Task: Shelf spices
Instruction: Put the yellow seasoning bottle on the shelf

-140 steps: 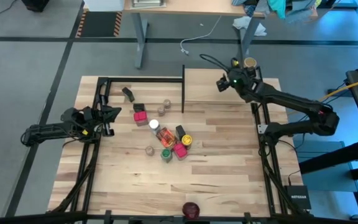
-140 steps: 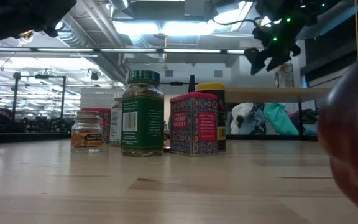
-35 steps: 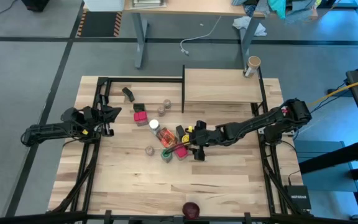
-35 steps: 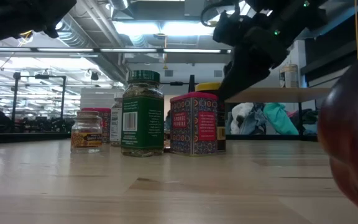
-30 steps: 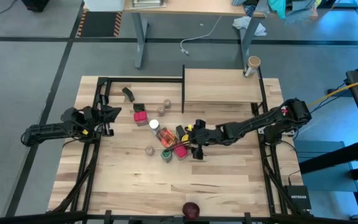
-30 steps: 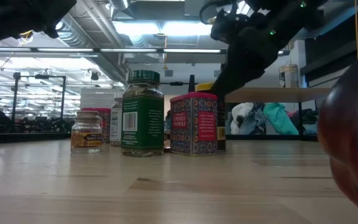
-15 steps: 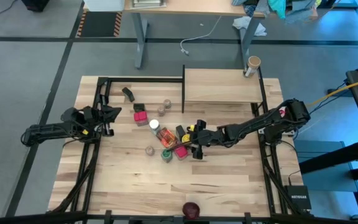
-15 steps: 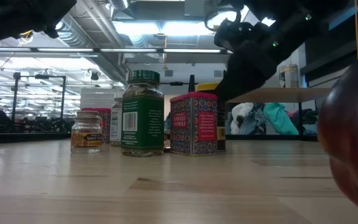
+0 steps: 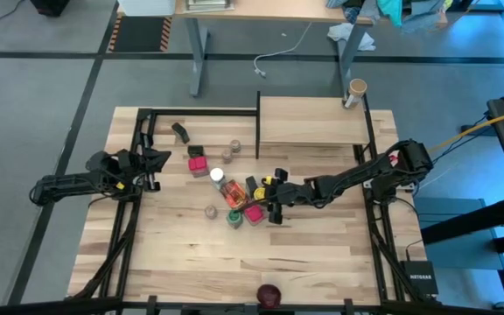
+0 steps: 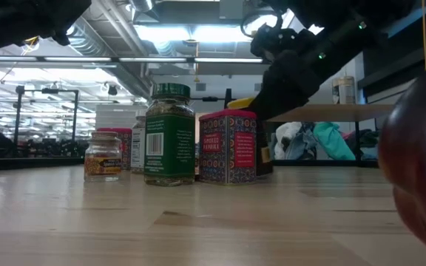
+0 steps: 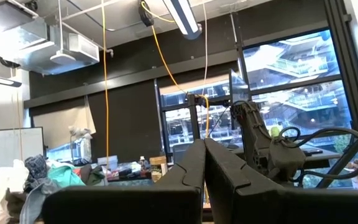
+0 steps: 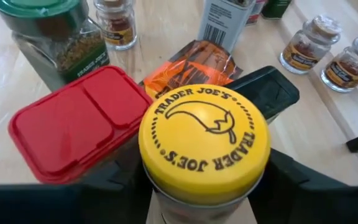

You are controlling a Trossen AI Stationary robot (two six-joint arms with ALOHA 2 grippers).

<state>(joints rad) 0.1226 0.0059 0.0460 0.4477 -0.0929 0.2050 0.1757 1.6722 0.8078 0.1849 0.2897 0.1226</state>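
The spices stand clustered mid-table: a yellow-lidded jar (image 12: pixel 204 143), a pink-red box (image 12: pixel 73 134), a green-lidded jar (image 10: pixel 170 133), an orange-red packet (image 12: pixel 188 62) and small jars (image 12: pixel 306 43). My right gripper (image 9: pixel 268 198) reaches in from the table's right and is shut on the yellow-lidded jar. The shelf (image 9: pixel 309 118), a light-wood board on black posts, stands at the far right with a tan-lidded jar (image 9: pixel 354 89) on it. My left gripper (image 9: pixel 156 162) waits shut at the table's left side. My right gripper holds the yellow-lidded jar by its body just under the lid (image 12: pixel 166 208), one finger (image 12: pixel 114 177) on each side. The fingers slant down from the table's right. The jar's foot is hidden behind the pink-red box; its lid (image 10: pixel 244 103) looks slightly tipped.
The pink-red box (image 10: pixel 228 146) stands right against the held jar, with the green-lidded jar beyond it. A dark-red round thing (image 9: pixel 269 295) lies at the table's near edge. Bare wood lies between the cluster and the near edge.
My right gripper has swung in from near the shelf and down onto the cluster, and its fingers have drawn in around the yellow-lidded jar. The pink-red box beside the jar has been nudged and turned a little. The yellow lid now sits tipped.
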